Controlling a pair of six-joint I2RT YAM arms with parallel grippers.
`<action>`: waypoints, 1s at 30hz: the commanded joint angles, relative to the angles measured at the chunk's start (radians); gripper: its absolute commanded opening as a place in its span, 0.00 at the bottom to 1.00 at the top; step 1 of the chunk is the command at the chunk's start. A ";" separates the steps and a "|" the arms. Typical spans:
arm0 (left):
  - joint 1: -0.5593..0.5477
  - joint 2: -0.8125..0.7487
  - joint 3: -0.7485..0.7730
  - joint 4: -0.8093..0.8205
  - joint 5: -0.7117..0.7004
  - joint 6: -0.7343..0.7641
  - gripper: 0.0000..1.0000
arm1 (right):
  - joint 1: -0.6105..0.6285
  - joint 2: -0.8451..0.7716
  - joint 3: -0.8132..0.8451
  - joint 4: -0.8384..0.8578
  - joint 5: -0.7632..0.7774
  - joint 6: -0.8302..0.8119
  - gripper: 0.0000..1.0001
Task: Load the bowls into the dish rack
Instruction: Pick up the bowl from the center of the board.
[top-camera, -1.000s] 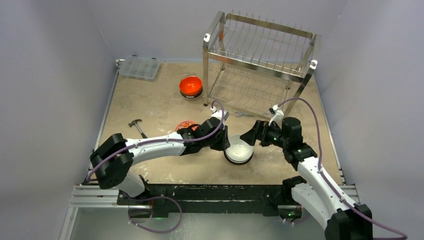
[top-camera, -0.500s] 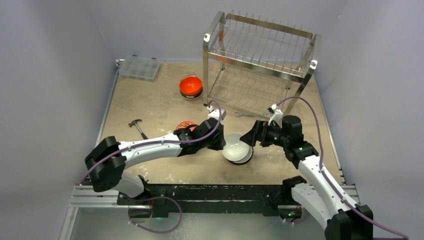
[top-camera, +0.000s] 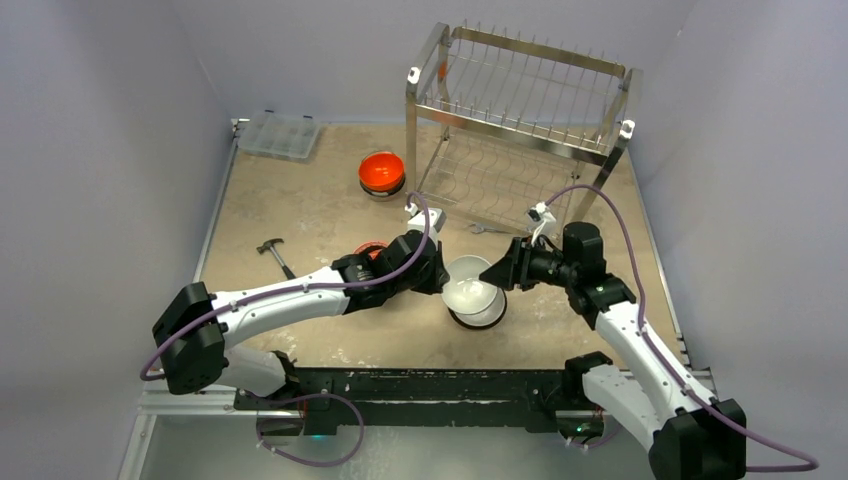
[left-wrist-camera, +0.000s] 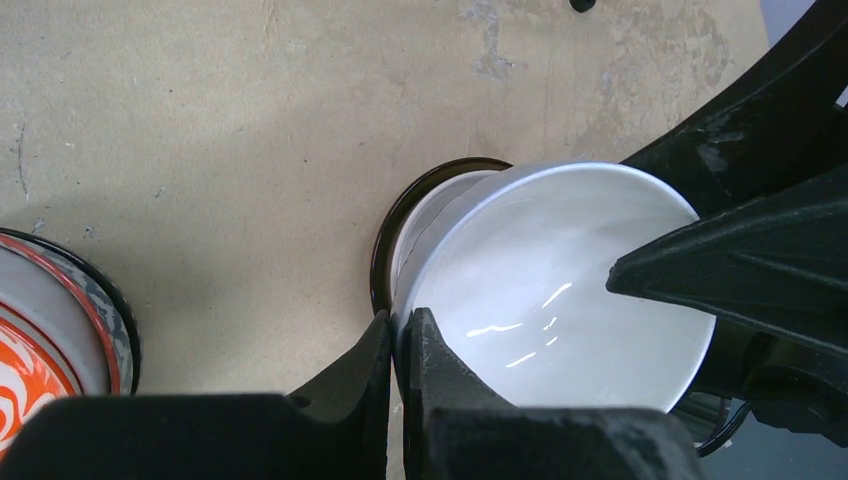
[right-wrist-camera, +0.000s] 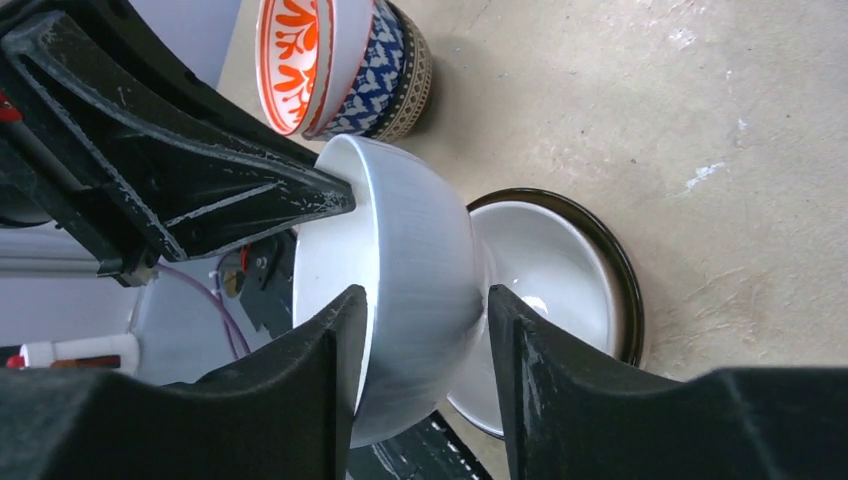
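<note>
A white bowl (top-camera: 468, 292) is tilted on edge just above a dark-rimmed bowl (top-camera: 481, 319) on the table. My left gripper (top-camera: 443, 283) is shut on its near rim, pinched thin in the left wrist view (left-wrist-camera: 400, 322). From the right, my right gripper (top-camera: 492, 275) straddles the same bowl (right-wrist-camera: 420, 230), one finger inside the rim and one by its outer wall, not yet closed on it. An orange-red bowl (top-camera: 381, 170) stands farther back left. A red-and-white patterned bowl (right-wrist-camera: 298, 62) sits behind my left arm. The dish rack (top-camera: 520, 110) stands at the back, nothing in it.
A clear compartment box (top-camera: 280, 133) lies at the back left corner. A small hammer (top-camera: 272, 251) lies on the left of the table, and a small metal tool (top-camera: 481, 230) by the rack's front leg. The patterned bowl rests in a blue patterned bowl (right-wrist-camera: 392, 62).
My left gripper has pinched the white bowl's rim and tipped it up off the dark-rimmed bowl. My right gripper's jaws have closed partway from wide open around that bowl.
</note>
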 joint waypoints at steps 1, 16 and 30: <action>-0.006 -0.050 0.054 0.062 0.000 0.004 0.00 | 0.007 0.005 0.038 0.039 -0.062 -0.007 0.45; -0.006 -0.067 0.047 0.033 -0.024 -0.013 0.58 | 0.007 0.015 0.039 0.013 -0.020 -0.040 0.00; 0.012 -0.147 -0.082 0.202 0.151 -0.150 0.99 | 0.006 -0.006 0.065 0.016 0.030 -0.040 0.00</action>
